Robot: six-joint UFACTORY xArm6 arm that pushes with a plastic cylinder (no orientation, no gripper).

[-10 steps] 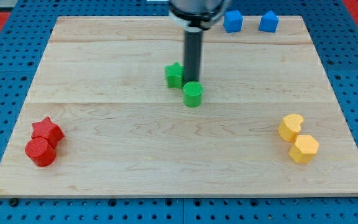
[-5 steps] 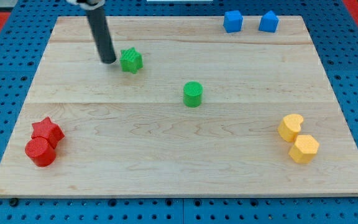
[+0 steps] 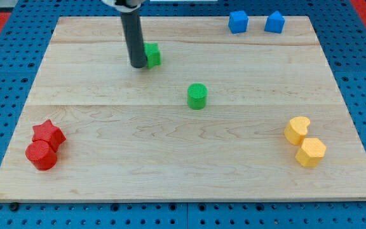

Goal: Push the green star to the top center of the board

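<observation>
Showing my tip [image 3: 138,65] sitting upper left of centre in the frame, touching the left side of the green star [image 3: 152,55]; the rod is hiding part of the star's left edge, so its shape is only partly showing. No claw is fitted on this rig, just the rod, so there is no spread or pinch state to tell.

Green star: lying on the wooden board [image 3: 183,172] in its upper part, left of the board's mid line, a bit below the top edge.

Green cylinder [image 3: 197,96]: standing near frame centre, lower right of the star and well apart from it and from the tip.

Blue blocks: two sitting at upper right by the board's top edge, a blue cube-like block [image 3: 237,21] on the left and a blue block w/ a peaked top [image 3: 274,22] just beside it on the right, apart from each other.

Red pair, lower left: red star [image 3: 48,133] touching the red cylinder [image 3: 41,155] below it.

Yellow pair, right side: yellow heart-like block [image 3: 297,130] sitting just above the yellow hexagon [image 3: 311,152], appearing to touch.

Blue pegboard [image 3: 5,76] surrounding the board on all sides.
</observation>
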